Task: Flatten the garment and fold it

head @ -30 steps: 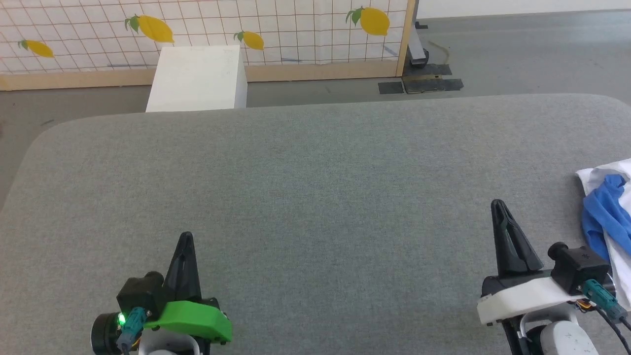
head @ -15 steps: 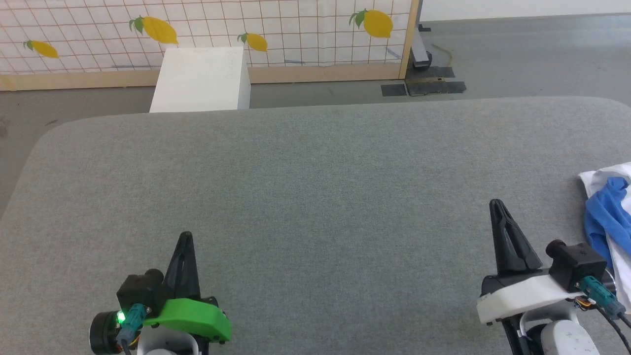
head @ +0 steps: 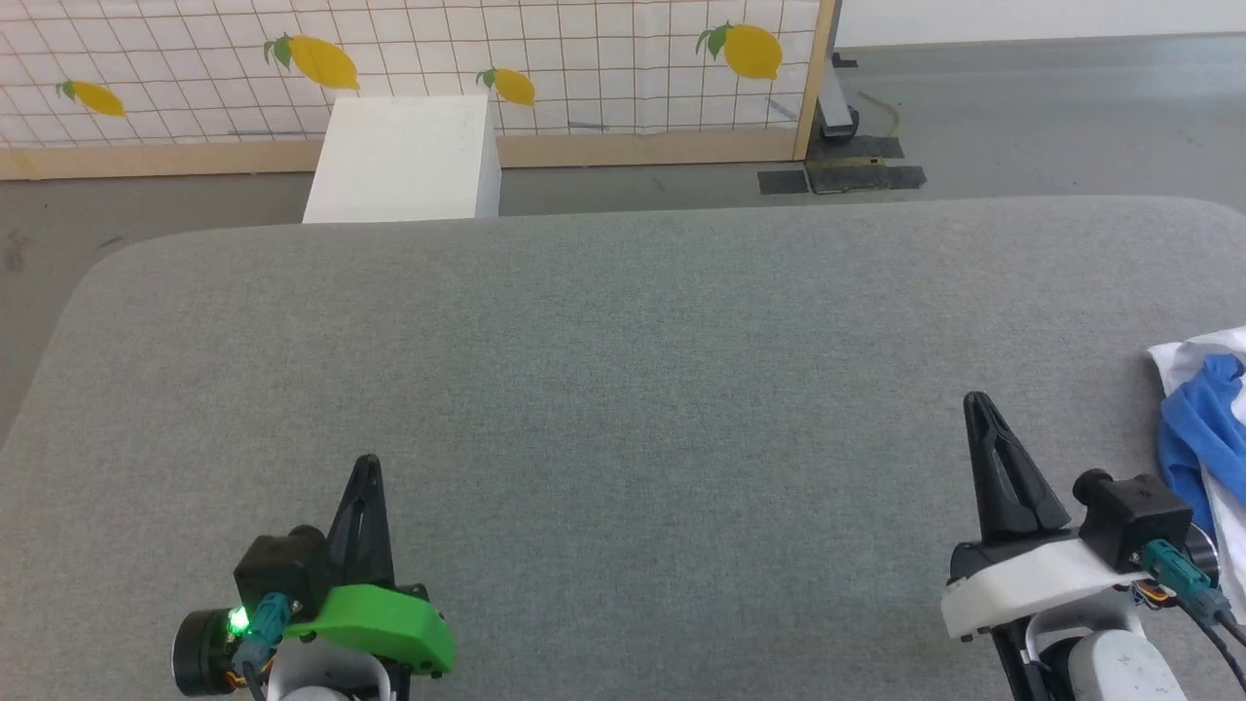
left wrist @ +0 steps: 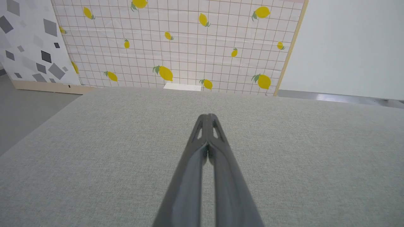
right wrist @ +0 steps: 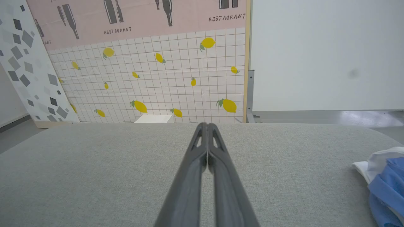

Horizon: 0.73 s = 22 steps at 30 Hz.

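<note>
The left gripper and the right gripper both have jaws pressed together, empty. The crumpled white and blue cloth T-shirt lies on the grey fuzzy table, near the right jaws, on their right side.

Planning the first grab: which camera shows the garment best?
Right wrist view: the garment lies bunched, white and blue, unobstructed at lower right, cut by the frame. The head view catches a narrower strip at its right edge. The left wrist view faces the table.
</note>
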{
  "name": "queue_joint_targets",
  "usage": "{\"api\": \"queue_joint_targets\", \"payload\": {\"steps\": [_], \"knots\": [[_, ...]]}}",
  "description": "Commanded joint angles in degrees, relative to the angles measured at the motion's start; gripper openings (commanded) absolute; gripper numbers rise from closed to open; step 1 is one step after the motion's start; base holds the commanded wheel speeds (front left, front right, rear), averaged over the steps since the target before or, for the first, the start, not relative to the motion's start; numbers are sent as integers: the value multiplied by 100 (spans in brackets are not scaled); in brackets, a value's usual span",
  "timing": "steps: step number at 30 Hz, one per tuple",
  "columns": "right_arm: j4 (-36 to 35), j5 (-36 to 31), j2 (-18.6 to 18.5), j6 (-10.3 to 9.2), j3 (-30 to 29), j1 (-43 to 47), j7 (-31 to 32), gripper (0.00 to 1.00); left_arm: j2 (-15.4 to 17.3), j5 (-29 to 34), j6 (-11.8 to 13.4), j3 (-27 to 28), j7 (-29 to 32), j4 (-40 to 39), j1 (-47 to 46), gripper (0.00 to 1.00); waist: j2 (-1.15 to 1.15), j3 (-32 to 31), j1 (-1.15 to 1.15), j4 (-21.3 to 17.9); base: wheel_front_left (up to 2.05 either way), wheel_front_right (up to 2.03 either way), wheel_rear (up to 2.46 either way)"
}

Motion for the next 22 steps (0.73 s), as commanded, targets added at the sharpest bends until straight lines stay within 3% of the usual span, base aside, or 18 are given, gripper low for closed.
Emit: {"api": "queue_joint_targets", "payload": {"steps": [1, 22], "knots": [[-50, -46, 3, -2, 1, 85, 40, 0, -7, 56, -28, 16, 39, -32, 4, 0, 0, -3, 0, 4, 0, 0, 0], [-201, -221, 5, -4, 2, 145, 306, 0, -11, 267, -77, 80, 307, -162, 6, 0, 0, -48, 0, 73, 0, 0, 0]]}}
